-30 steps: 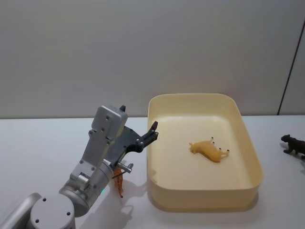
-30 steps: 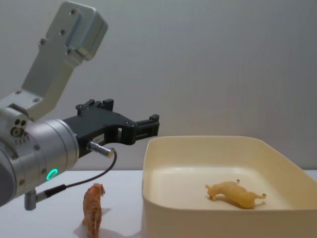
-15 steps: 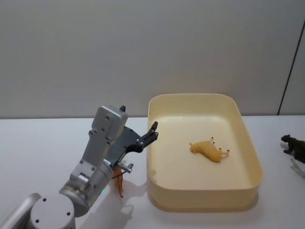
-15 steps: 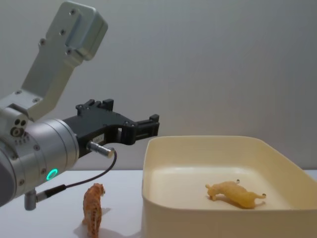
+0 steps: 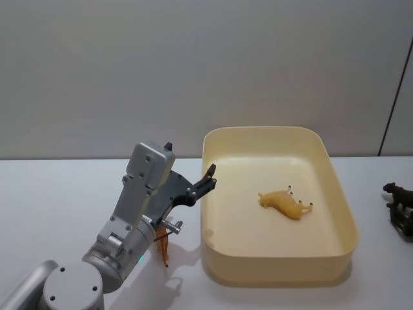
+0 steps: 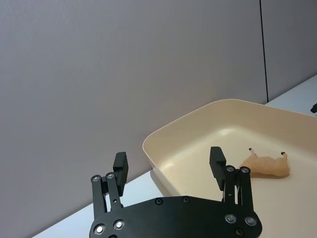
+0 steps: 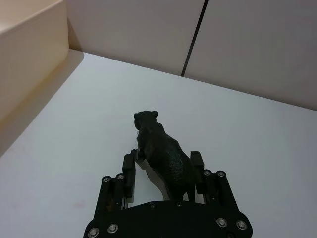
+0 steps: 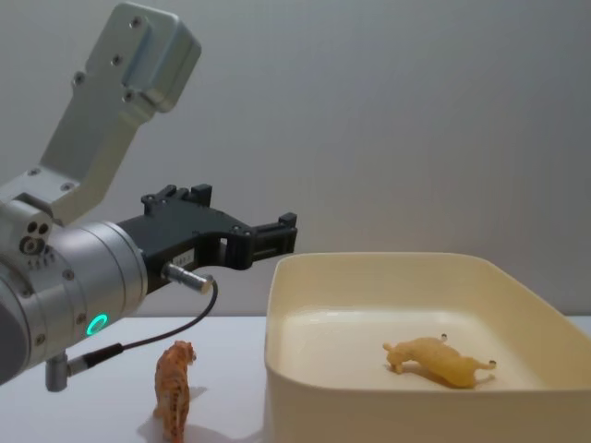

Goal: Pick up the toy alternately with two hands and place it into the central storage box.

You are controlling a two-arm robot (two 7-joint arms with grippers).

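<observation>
A black toy animal [image 7: 161,148] stands on the white table, right of the central storage box [image 5: 277,274]. My right gripper [image 7: 162,161] is open around it, one finger on each side, with a sliver of table showing beside one finger. The same toy [image 5: 395,191] and right gripper [image 5: 401,216] sit at the head view's right edge. My left gripper [image 5: 205,181] hangs open and empty in the air by the box's left rim. An orange tiger toy [image 8: 174,388] stands on the table below it. A yellow toy animal [image 5: 284,203] lies on its side inside the box.
A grey wall runs behind the table. The box wall [image 7: 29,59] rises to one side of the black toy, with bare white table between them. The left arm's cable [image 8: 157,340] hangs above the orange tiger.
The right gripper has come in at the head view's right edge and now stands around the black toy. The left arm, the box and the other toys have not moved.
</observation>
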